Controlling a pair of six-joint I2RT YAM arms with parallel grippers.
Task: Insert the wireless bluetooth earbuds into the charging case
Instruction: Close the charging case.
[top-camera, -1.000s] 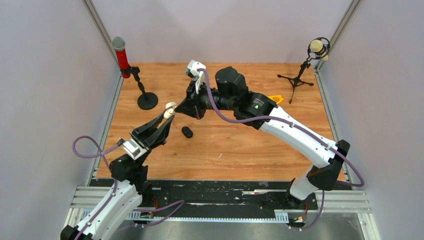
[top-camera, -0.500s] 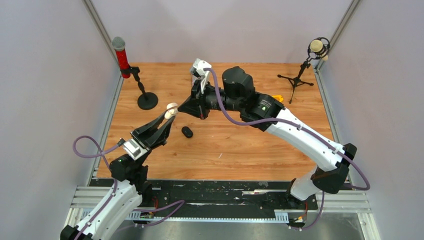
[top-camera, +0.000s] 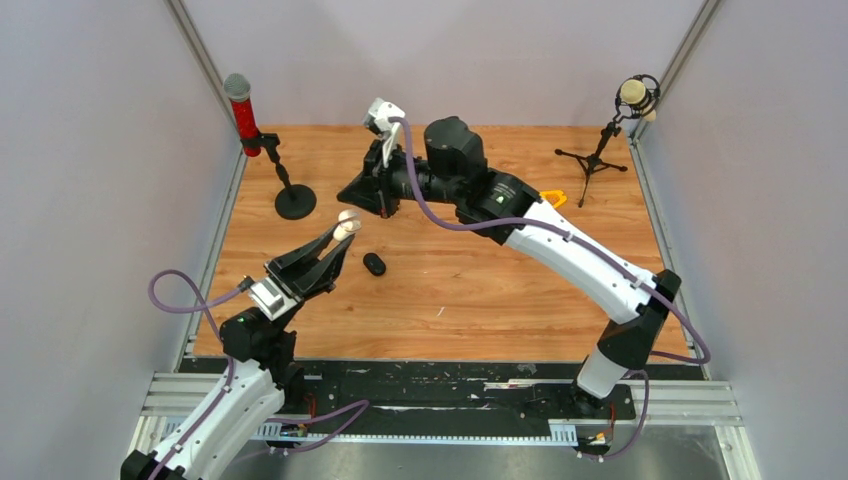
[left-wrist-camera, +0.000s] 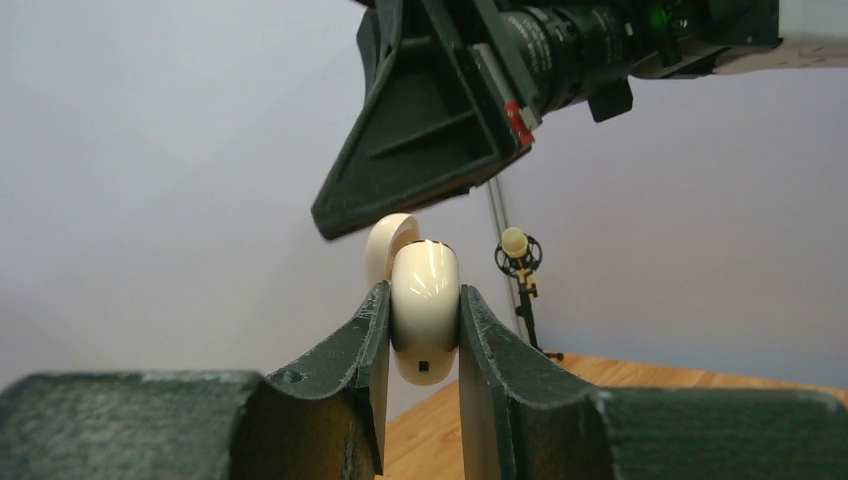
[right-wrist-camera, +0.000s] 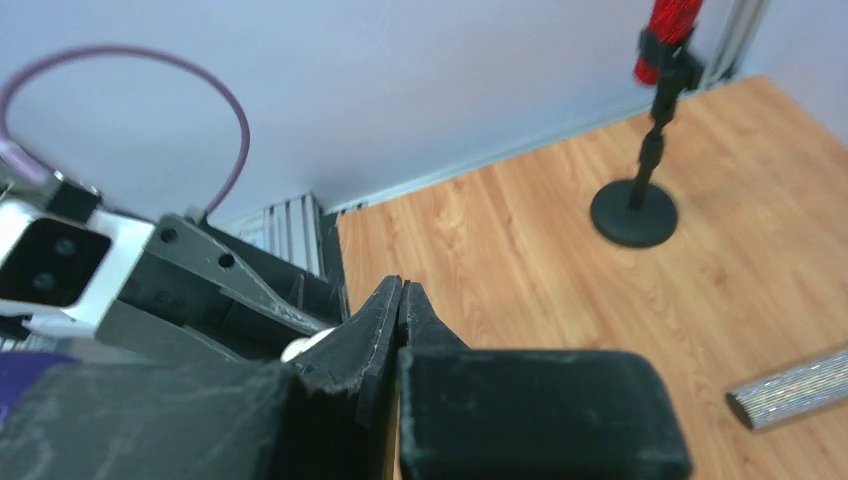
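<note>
1. Step in hand: the hand-over for insertion. L arm holds the charging case up off the table, over its left half and midway between near and far edges. R arm is reached across to just above it.
2. L fingers: clamped on the case body from both sides. Lid is hinged open and the mouth faces up toward the R tool.
3. R fingers: pressed nearly together, only a thin slit showing. Can't tell if anything is pinched at the tips.
4. No earbuds clearly seen in any view. A dark rounded item lies on the table just on the near side of the case; can't tell if it's a bud or a second case.
5. Next move (my read): R tips draw up and away from the case, still shut. L must keep hold of the case. Tiny part, so tip alignment matters more than force.
6. Room:
   - The red mic stand has its base close by, toward the far-left corner, so a sideways swing that way is tight.
   - The tripod mic at the far-right corner is well apart.
   - An orange piece sits behind the R arm.
   - A silvery rod lies on the wood in the R wrist view.
   - Bare wood toward the near and right edges is the best retreat.
</note>
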